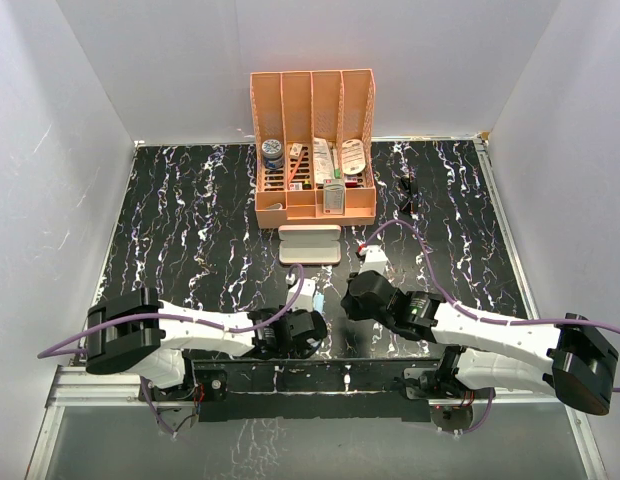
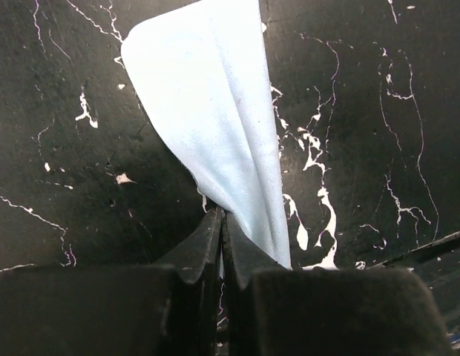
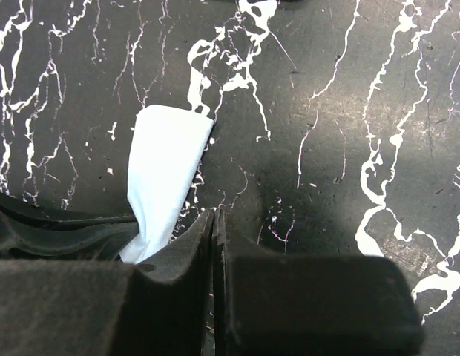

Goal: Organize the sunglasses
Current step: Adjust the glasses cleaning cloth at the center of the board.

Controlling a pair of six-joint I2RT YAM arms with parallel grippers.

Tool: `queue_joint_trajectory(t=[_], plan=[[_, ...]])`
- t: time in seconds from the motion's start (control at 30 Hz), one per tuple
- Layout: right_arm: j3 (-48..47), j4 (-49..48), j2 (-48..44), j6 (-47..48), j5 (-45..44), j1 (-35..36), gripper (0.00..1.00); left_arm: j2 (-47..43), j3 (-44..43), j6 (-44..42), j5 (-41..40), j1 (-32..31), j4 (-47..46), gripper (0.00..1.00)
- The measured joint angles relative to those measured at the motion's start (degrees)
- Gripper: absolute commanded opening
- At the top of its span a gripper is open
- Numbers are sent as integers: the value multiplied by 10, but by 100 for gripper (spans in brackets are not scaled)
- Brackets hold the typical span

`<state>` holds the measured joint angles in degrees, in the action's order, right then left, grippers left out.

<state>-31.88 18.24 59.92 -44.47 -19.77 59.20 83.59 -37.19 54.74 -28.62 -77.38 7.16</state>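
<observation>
L arm (image 1: 200, 325) low & inward, L gripper (image 2: 221, 222) tight on cloth (image 2: 208, 111)

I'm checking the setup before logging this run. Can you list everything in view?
sunglasses: one pair, black, on the table just right of the organizer
case: one, pink, open, lying just in front of the organizer
cloth: one, light blue, near the table's front centre, pinched in the left gripper
organizer: one, orange, back centre against the wall; holds small items too small to name
table: one, black with white veining
left gripper: one, black, shut on the cloth
right gripper: one, black, shut, holding nothing, beside the cloth
</observation>
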Motion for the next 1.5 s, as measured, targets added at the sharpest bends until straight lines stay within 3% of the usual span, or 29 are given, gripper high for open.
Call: queue_joint_trajectory(t=[0.23, 0.57, 0.93, 1.3, 1.33, 1.4, 1.5], plan=[[24, -3, 0, -1, 3, 0, 2, -2, -7, 10, 5, -6, 21, 0], [36, -8, 0, -9, 7, 0, 2, -47, -33, -37, -8, -11, 143, 0], [37, -19, 0, -18, 19, 0, 2, -49, -57, -132, -21, 25, 116, 0], [36, -19, 4, -17, 19, 0, 2, -46, -37, -122, -7, 27, 105, 0], [36, -19, 5, -17, 19, 0, 2, -48, -28, -118, -2, 27, 104, 4], [36, -19, 5, -17, 19, 0, 2, -49, -18, -109, 8, 27, 109, 22], [36, -19, 8, -17, 18, 0, 2, -50, -17, -96, 21, 27, 114, 38]])
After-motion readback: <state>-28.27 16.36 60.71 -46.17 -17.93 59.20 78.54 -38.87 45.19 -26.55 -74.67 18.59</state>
